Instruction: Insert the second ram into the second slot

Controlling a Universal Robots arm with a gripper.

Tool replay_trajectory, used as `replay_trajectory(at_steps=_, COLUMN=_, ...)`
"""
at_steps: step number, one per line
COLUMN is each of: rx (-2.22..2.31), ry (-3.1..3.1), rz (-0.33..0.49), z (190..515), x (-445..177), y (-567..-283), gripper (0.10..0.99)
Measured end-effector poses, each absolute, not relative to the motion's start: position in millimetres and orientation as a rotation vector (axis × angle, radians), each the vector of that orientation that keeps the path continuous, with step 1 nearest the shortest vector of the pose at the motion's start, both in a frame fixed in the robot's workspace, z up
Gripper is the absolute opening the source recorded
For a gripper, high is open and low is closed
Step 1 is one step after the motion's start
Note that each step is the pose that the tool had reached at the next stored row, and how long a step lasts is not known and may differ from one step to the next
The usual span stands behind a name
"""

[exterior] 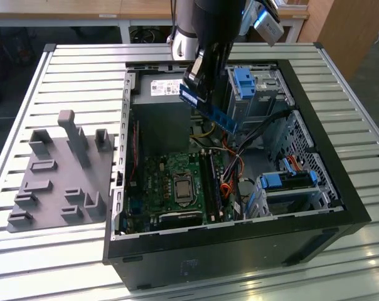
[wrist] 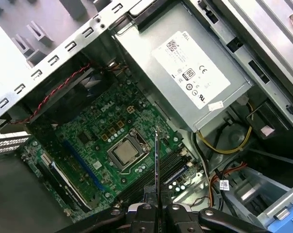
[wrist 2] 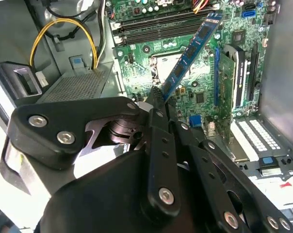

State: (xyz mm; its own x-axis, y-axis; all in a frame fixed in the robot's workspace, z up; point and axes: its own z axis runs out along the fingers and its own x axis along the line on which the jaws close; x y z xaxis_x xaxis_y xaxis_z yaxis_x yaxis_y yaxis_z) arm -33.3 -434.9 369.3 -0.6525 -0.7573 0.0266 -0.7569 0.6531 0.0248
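Observation:
In the exterior view my gripper [exterior: 199, 86] hangs over the open computer case [exterior: 240, 241], shut on the second ram [exterior: 209, 110], a thin dark-blue stick that slants down toward that view's right. The stick is in the air, well above the motherboard [exterior: 170, 188]. The dark memory slots [exterior: 213, 182] lie below it, beside the processor socket. In the second wrist view the ram [wrist 2: 192, 51] sticks out from the fingertips [wrist 2: 155, 97] over the slots [wrist 2: 156, 28]. In the first wrist view the ram [wrist: 156, 160] appears edge-on above the slots [wrist: 173, 171]. I cannot tell whether any slot is filled.
A grey power supply [wrist: 195, 73] fills the case's far end. Blue drive-bay clips [exterior: 243, 81] and loose cables [exterior: 240, 157] sit near the gripper. An expansion card [wrist 2: 234, 73] stands beside the socket. A grey fixture block [exterior: 58, 182] lies on the slatted table at the exterior view's left.

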Motion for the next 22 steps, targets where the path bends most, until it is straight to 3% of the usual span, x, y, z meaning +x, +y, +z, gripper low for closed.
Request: replay_trajectory(at_steps=22, rx=1.112, ry=-2.901, rz=-0.019, z=369.0, x=-33.3, y=-434.9, gripper=0.137)
